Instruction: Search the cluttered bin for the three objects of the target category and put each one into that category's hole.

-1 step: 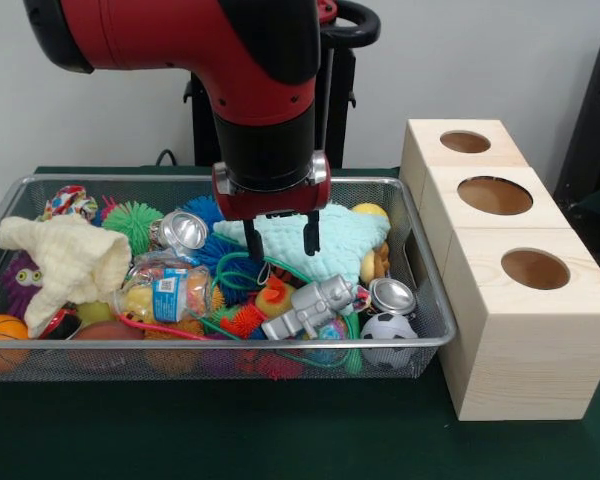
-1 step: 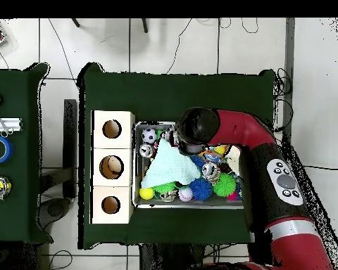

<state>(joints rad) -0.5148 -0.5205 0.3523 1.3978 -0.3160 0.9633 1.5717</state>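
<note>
The hand (image 1: 281, 236) is held open and empty above the mint cloth (image 1: 335, 248), at the bin's (image 1: 432, 335) centre.

Arm (image 1: 250, 90) reaching down; tool (image 1: 281, 237) pointing down, fingers apart, apparently empty.

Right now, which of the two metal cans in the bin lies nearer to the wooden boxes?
The can beside the soccer ball, at the bin's box-side end. The other can lies beyond the gripper, near the cream cloth.
</note>
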